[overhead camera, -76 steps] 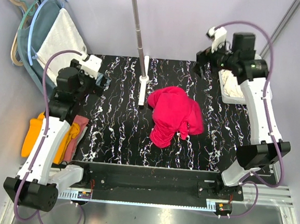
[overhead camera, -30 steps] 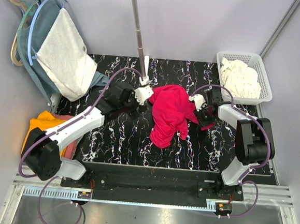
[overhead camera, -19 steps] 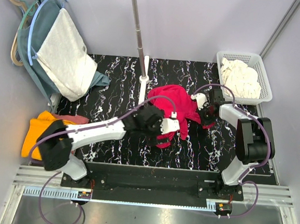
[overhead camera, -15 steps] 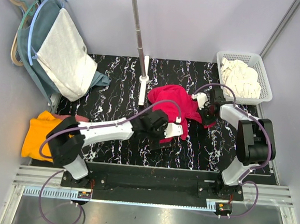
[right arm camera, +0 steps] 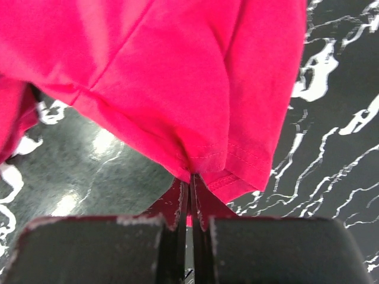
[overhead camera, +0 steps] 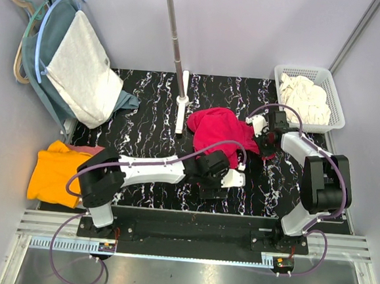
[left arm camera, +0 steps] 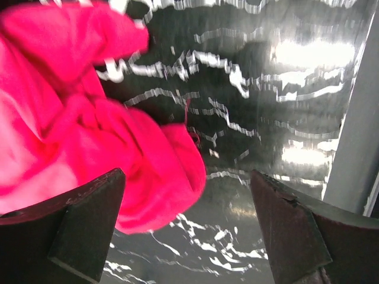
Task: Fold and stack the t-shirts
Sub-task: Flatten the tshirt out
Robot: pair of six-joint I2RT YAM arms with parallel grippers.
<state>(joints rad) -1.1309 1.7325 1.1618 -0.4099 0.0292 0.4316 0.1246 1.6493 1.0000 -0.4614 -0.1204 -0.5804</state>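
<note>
A crumpled red t-shirt [overhead camera: 218, 136] lies in the middle of the black marbled table [overhead camera: 145, 132]. My right gripper [overhead camera: 264, 148] sits at the shirt's right edge. In the right wrist view it [right arm camera: 190, 188] is shut, pinching the hem of the red t-shirt [right arm camera: 177, 77]. My left gripper [overhead camera: 232, 177] reaches across to the shirt's front edge. In the left wrist view it [left arm camera: 189, 236] stands wide open, nothing between its fingers [left arm camera: 89, 222], with a rounded fold of the red t-shirt [left arm camera: 89, 130] just ahead at the left.
A white basket [overhead camera: 284, 74] holding pale cloth stands at the back right. A rack pole [overhead camera: 176, 45] rises from a base behind the shirt; clothes [overhead camera: 77, 67] hang on it at the left. An orange garment [overhead camera: 53, 171] lies beside the table's left edge.
My left arm has swung from the rack pole across to the shirt's front edge, gripper staying open. My right gripper has closed on the shirt's hem at the right.
</note>
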